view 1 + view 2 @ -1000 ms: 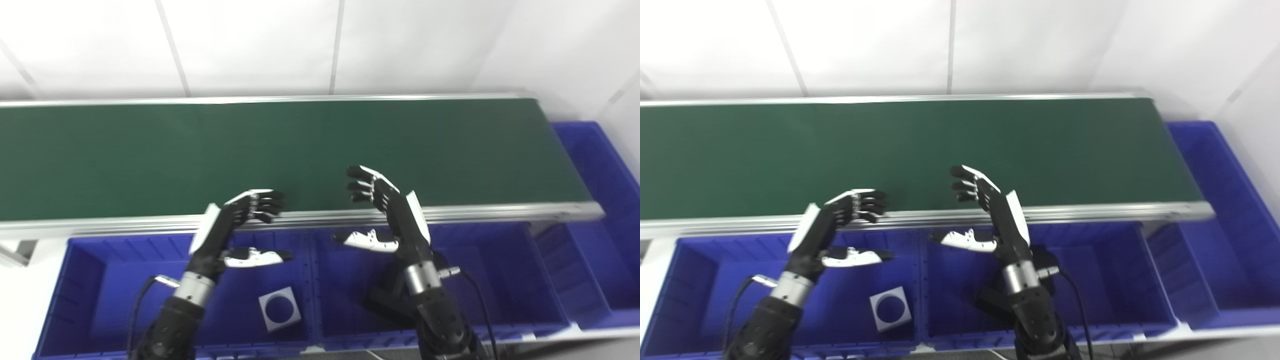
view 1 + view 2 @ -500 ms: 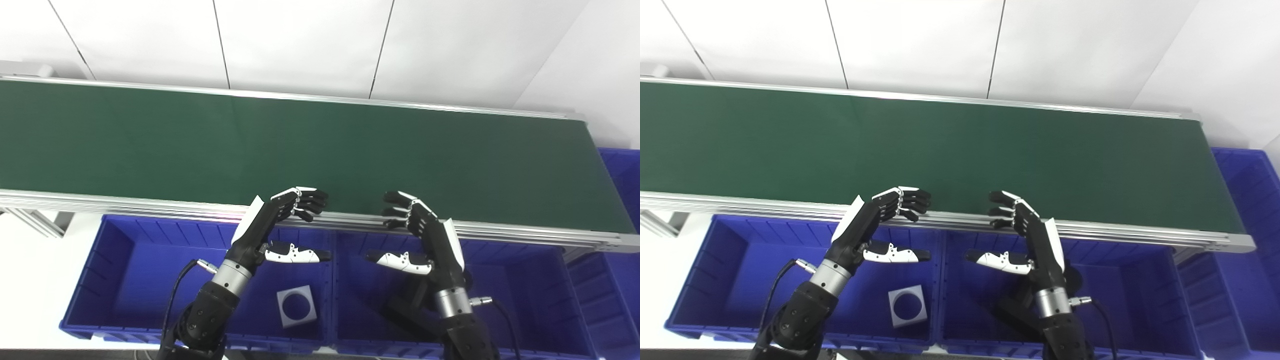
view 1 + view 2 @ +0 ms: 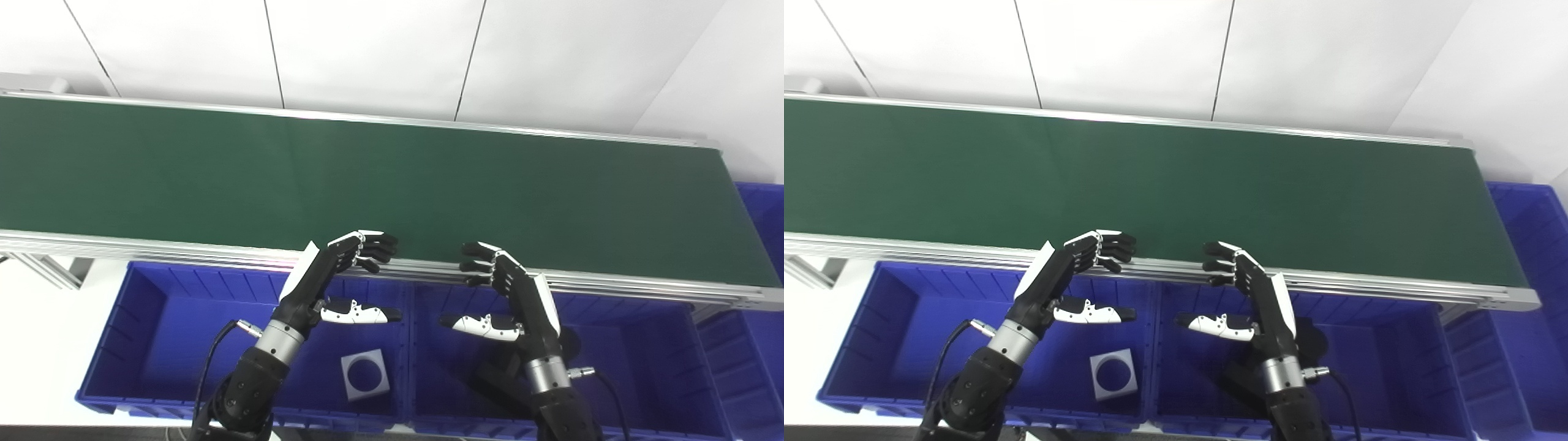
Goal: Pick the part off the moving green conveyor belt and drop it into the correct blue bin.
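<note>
Waiting step — no part is showing anywhere on the belt (image 3: 429,184), so nothing is ready to pick. The left hand (image 3: 334,275) and right hand (image 3: 511,294) are hovering at the belt's near rail, fingers partly curled, thumbs out, holding nothing. One grey square part with a round hole (image 3: 365,375) is lying in the left bin (image 3: 122,331); a dark item is sitting in the middle bin (image 3: 643,343), partly hidden by the right arm. The next move is probably calling for a part to arrive — then a timed reach and closing of the fingers.
</note>
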